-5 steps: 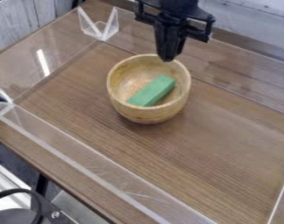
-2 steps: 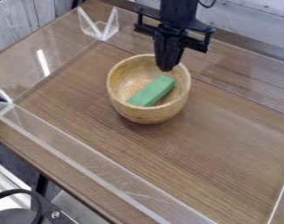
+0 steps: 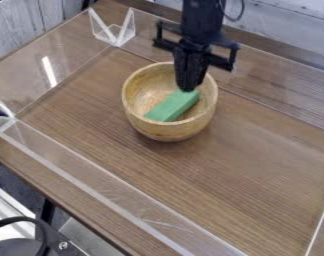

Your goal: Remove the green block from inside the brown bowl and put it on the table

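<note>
The brown bowl sits on the table a little left of centre. Inside it the green block lies tilted against the bowl's right inner wall. My black gripper points almost straight down, its fingers pressed together and shut on nothing. The tips hang inside the bowl's rim, right at the block's upper end. Whether they touch the block cannot be told.
Low clear acrylic walls run along the table's edges, with a clear bracket at the back left corner. Bare wood-grain surface lies in front of and to the right of the bowl.
The gripper has sunk from above the bowl's far rim down into the bowl, toward the block's upper end. It stayed shut. Block and bowl have not moved.
</note>
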Motion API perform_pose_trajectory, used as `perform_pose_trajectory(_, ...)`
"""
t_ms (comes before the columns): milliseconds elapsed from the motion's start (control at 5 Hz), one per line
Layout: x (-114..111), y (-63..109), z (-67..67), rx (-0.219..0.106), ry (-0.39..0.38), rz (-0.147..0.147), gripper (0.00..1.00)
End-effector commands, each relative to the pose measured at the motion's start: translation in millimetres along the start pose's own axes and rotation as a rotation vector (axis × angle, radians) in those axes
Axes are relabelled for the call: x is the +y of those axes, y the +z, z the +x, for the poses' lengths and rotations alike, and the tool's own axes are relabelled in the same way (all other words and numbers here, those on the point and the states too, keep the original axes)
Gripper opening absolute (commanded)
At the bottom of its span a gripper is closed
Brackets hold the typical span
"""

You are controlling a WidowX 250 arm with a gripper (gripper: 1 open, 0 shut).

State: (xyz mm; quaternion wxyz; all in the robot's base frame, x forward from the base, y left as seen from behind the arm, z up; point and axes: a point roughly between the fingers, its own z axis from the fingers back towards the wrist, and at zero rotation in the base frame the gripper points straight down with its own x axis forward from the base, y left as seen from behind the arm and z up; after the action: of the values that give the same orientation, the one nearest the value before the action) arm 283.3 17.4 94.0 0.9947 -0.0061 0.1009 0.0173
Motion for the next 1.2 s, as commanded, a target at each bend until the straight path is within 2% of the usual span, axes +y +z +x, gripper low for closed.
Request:
perform_pose_trajectory(0, 2, -1.5, 10.9, -0.024, 0.036, -0.012, 0.0)
perform_pose_trajectory(200, 3, -7.0, 12.6, -0.059, -0.037, -0.025, 0.0)
perform_pose_trajectory(400, 7, -10.7, 12.9, -0.08, -0.095, -0.042, 0.0)
perform_pose_trajectory(600, 10, -13.1, 6.6, -0.072, -0.127, -0.071, 0.0)
perform_pose_trajectory(800, 10, -10.3, 0.6, -0.07, -0.157, -0.094, 1.0)
perform_pose_trajectory(1000, 9, -12.5, 0.4, -0.066, -0.139, -0.068, 1.0)
